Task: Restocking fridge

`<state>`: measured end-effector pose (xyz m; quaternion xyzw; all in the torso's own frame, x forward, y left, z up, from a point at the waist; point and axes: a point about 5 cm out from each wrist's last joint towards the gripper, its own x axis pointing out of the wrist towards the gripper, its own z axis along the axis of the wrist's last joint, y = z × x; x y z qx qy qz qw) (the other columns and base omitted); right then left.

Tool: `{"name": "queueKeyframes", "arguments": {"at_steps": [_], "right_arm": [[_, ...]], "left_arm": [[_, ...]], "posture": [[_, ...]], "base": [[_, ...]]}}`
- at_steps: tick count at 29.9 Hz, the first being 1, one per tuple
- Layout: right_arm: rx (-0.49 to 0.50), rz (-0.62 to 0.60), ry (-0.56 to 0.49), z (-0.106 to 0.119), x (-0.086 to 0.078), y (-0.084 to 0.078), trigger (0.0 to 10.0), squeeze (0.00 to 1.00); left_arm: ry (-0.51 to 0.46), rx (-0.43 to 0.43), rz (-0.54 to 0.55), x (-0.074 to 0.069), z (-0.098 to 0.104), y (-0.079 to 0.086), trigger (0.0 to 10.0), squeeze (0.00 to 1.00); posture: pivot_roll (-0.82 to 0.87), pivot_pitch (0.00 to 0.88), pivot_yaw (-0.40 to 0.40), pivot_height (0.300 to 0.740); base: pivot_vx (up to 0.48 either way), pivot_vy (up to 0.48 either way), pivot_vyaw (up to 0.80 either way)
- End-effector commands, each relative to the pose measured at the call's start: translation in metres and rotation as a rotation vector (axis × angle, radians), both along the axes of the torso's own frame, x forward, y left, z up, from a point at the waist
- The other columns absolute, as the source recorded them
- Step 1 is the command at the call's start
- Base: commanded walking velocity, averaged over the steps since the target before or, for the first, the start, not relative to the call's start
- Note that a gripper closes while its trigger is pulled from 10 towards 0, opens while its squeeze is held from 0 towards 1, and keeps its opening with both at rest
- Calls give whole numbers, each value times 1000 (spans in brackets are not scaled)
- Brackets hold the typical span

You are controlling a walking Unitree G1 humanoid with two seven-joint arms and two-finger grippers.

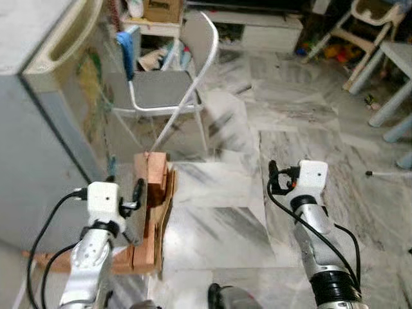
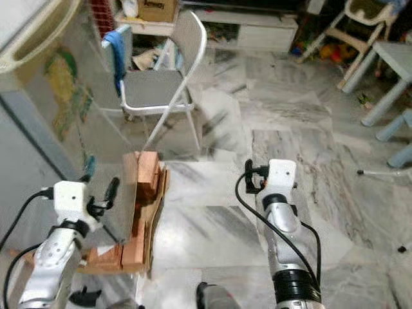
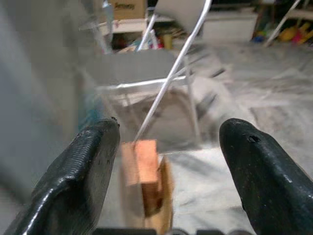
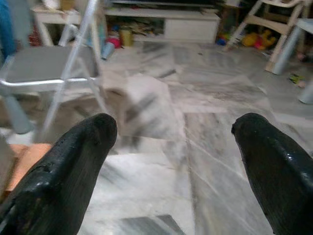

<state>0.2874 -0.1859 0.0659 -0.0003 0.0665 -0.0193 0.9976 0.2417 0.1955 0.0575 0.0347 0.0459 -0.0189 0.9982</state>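
The left gripper (image 3: 166,161) is held spread wide, its two black fingers (image 3: 73,176) apart with nothing between them, raised at the robot's left beside the pale grey fridge (image 1: 38,129). Just past the fingers, in the left wrist view, stands a stack of reddish-brown wooden blocks and boards (image 1: 153,212) on the floor against the fridge's lower front corner. The right gripper (image 4: 173,161) is likewise released, its black fingers (image 4: 279,171) parted over bare grey-veined marble floor (image 1: 219,212), well apart from the wood and from the fridge.

The fridge, the object of the task, fills the left edge of the head views, its cream-coloured door handle (image 1: 64,38) along the top edge and a faded green-and-yellow sticker (image 2: 64,90) on its door; the sticker's print is too blurred to read. Beyond the wood stands a grey metal folding chair with a white tubular frame (image 1: 174,84), a blue cloth (image 1: 126,48) hung over its left side. Behind the chair a brown cardboard box (image 2: 156,9) sits on a low white shelf (image 1: 154,29); the box bears dark lettering that reads "Amway". A long low white cabinet (image 1: 264,29) runs along the far wall, and to the far right are a pale wooden high chair (image 1: 367,32) and the legs of a light blue desk (image 1: 396,77).
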Motion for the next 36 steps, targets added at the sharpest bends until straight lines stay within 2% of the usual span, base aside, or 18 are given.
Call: {"name": "queueKeyframes", "arguments": {"at_steps": [1,8,13,16,19,25,28,30,32,36], "right_arm": [[-4,4,-8,3,2,0,10000,0],[-1,45,43,-6,-3,4,10000,0],[9,205,183,-21,-15,16,10000,0],[12,293,237,-25,-21,20,10000,0],[9,412,294,-28,-26,27,10000,0],[1,455,335,-31,-28,30,10000,0],[8,468,359,-32,-30,31,10000,0],[10,471,364,-32,-30,31,10000,0],[14,474,368,-32,-30,31,10000,0],[17,476,371,-32,-29,31,10000,0]], "left_arm": [[-5,4,1,2,1,1,10000,0],[44,36,-1,-4,-8,8,10000,0],[84,59,22,-13,-16,19,10000,0],[57,86,75,-12,-12,29,10000,0],[70,54,82,-12,-10,33,10000,0],[144,86,73,-20,-21,36,10000,0],[257,90,10,-27,-35,35,10000,0],[273,97,2,-29,-37,35,10000,0],[259,118,33,-29,-36,40,10000,0],[184,111,96,-17,-24,47,10000,0]], "posture": [[117,15,-24,740],[116,19,-20,740],[115,22,-19,740],[114,31,-20,740],[113,33,-23,740],[118,36,-24,740],[122,38,-23,740],[122,38,-23,740],[121,38,-22,740],[123,38,-22,740]], "base": [[0,0,-494],[0,0,0],[0,0,0],[0,0,0],[0,0,0],[0,0,0],[0,0,0],[0,0,0],[0,0,0],[0,0,0]]}}
